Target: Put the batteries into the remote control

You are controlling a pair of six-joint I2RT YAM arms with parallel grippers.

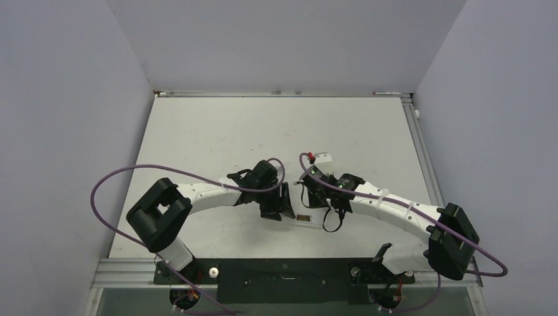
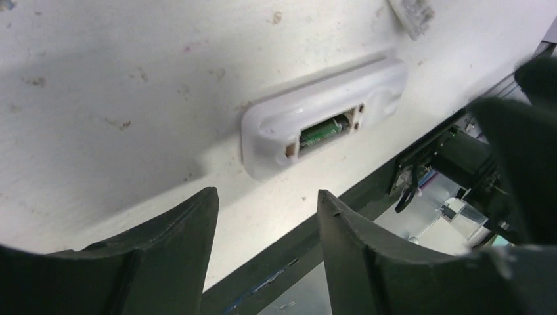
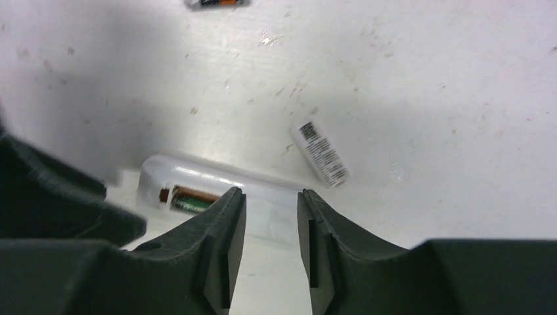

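- The remote control (image 2: 341, 98) is lying flat on the table (image 2: 98, 79) with its slot side up. It is sitting between the two arms and close to the table's near edge.
- One of the batteries (image 3: 190, 198) is already sitting in the slot. The second battery (image 3: 217, 2) is probably the dark, orange-marked piece lying well beyond the remote, though the top of the right wrist view is cutting it off.
- The left gripper (image 2: 266, 197) is hanging about half open just short of the remote and is holding nothing.
- The right gripper (image 3: 270, 193) is standing only narrowly parted and is also gripping nothing. The remote is showing through the gap behind it.
- The loose battery is looking light, stiff, smooth and round, so it is likely to roll or slip. Pinching it across its middle seems safest.
- The remote is looking like light, rigid plastic that is apt to slide when pressed. Bracing it by its long edges should help.
- A small white cover piece (image 3: 322, 154) with a printed label is lying just beside the remote, where a finger could nudge it.
- The two arms are working very near each other, which is leaving little room.
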